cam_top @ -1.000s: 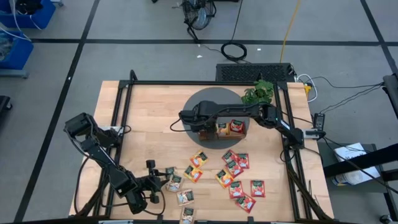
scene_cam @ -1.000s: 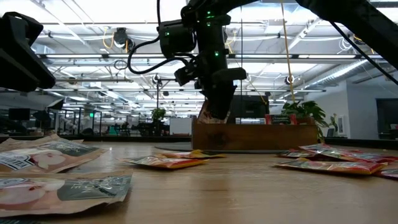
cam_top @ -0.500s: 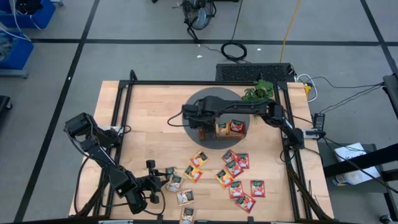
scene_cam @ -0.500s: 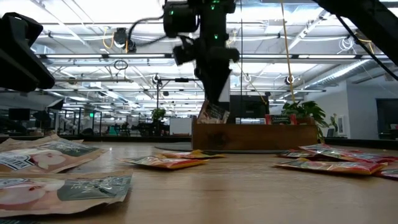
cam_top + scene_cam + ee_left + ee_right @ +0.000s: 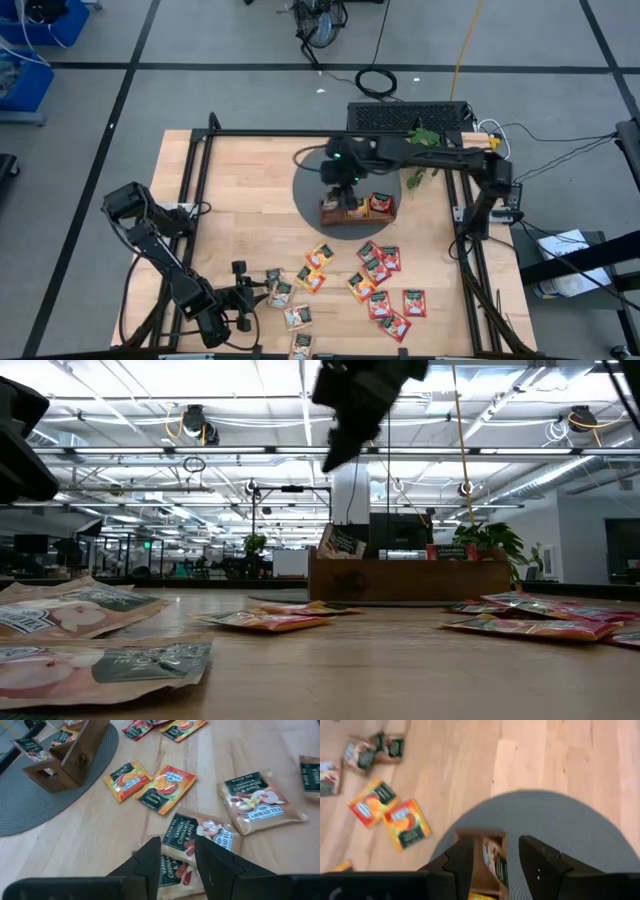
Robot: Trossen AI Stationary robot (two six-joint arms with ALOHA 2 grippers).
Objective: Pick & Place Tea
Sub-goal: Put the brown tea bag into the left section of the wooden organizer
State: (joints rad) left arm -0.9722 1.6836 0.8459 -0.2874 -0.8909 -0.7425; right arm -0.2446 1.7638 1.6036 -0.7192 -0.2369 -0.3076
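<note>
Our right gripper [image 5: 490, 857] hangs open and empty above the wooden tray [image 5: 357, 209] on the bench's far side (drop-off spot), while the left gripper [image 5: 177, 857], part-open and empty, hovers over a near-edge tea sachet [image 5: 192, 837]

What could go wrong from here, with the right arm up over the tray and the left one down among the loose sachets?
1. The beige sachet just placed in the wooden tray leans above its rim and might tip out.
2. The left gripper sits over overlapping beige sachets; closing there could take two, or push them apart.
3. The right gripper, jaws open and empty, hangs over the tray, its arm beside the small plant, which it could brush when swinging.
</note>
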